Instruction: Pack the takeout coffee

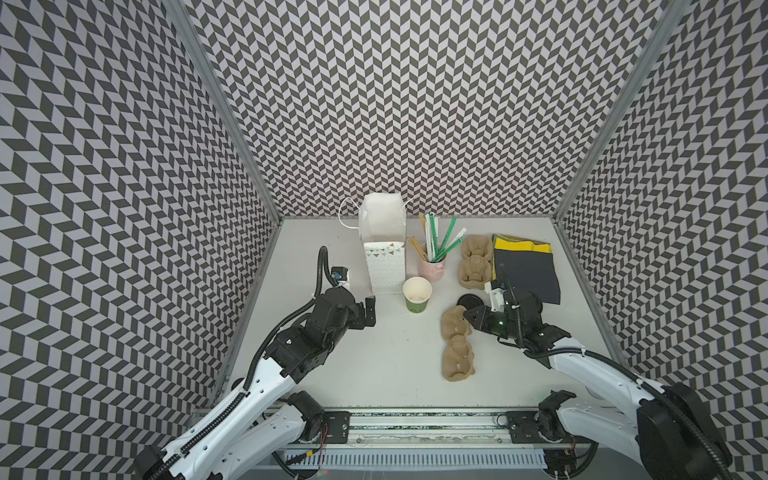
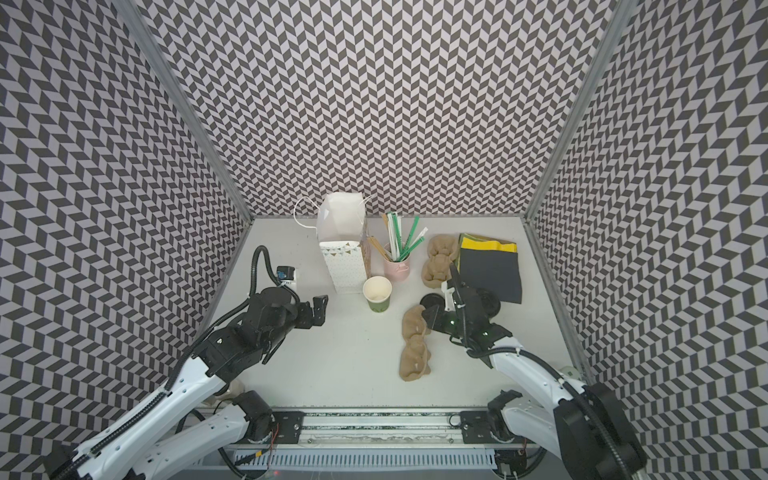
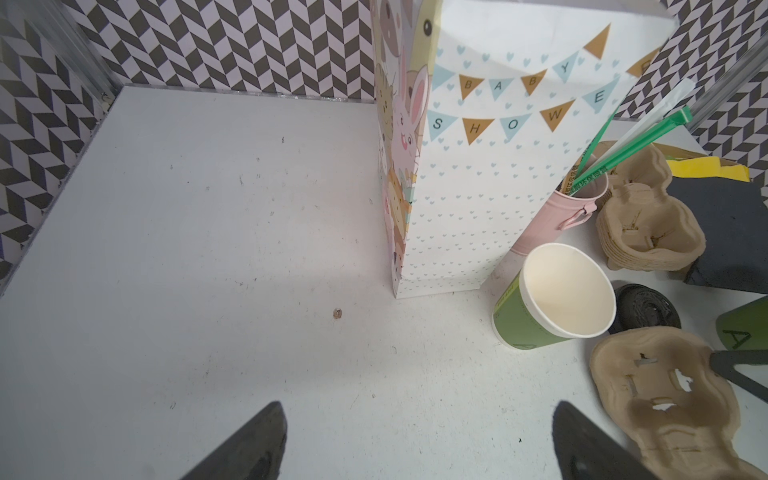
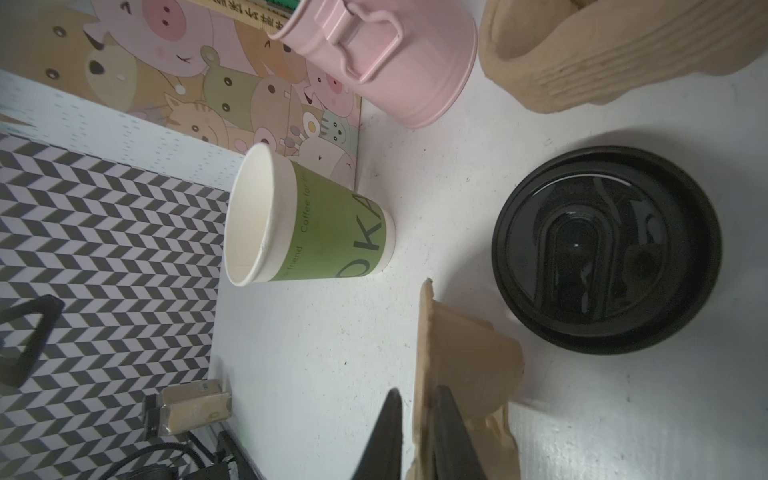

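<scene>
Early stage: green cup (image 1: 417,294) stands unlidded beside gift bag (image 1: 385,266), black lid (image 4: 606,249) flat on table nearby. R gripper (image 4: 417,428) jaws astride pulp carrier (image 1: 456,344) rim, grip unclear; L gripper (image 3: 419,444) open, idle. Lidding, bagging left.

Readable text: gift bag, green cup.
Gift bag (image 3: 465,174), upper middle of left wrist view: bunting flags spell "BABY" over "SHOWE", last letter cut off. Green cup (image 4: 332,224), centre of right wrist view: small "Coffee for" and "friend", big partial "OKA". Second green cup (image 3: 744,328) at right edge: single "A". Straw wrapper print too small to read.
</scene>
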`<state>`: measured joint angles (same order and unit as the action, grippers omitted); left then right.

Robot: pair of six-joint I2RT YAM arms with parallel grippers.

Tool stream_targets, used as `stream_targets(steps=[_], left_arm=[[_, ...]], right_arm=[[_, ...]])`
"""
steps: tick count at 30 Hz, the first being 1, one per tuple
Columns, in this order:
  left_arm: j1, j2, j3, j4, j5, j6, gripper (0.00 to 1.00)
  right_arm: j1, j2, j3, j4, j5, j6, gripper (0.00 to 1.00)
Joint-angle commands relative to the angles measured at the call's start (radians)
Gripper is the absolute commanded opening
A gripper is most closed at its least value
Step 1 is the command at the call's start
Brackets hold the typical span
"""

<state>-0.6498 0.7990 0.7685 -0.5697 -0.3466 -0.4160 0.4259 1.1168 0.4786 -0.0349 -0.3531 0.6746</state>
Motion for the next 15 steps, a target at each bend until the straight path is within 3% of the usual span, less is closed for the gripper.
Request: stream_targets(steps=[1,5,9,15], left_arm=[[0.017,-0.014,0.024,0.007,-0.02,-0.006,1.0],[0.053,-0.034,0.059,0.011,-0.003,-0.007,1.0],[0.072,-0.005,0.146,0.014,-0.011,0.004,1.0],[0.093,0.069,0.213,0.037,-0.003,0.014,1.0]], right_arm=[[-0.01,-0.008,0.073,-0.014,-0.04,-0.054,0.41],[-0.016,-0.073,0.15,-0.114,0.076,-0.06,0.61],[-0.034,-0.111,0.228,-0.186,0.235,-0.059,0.67],[-0.117,0.078,0.397,-0.303,0.323,-0.064,0.68]])
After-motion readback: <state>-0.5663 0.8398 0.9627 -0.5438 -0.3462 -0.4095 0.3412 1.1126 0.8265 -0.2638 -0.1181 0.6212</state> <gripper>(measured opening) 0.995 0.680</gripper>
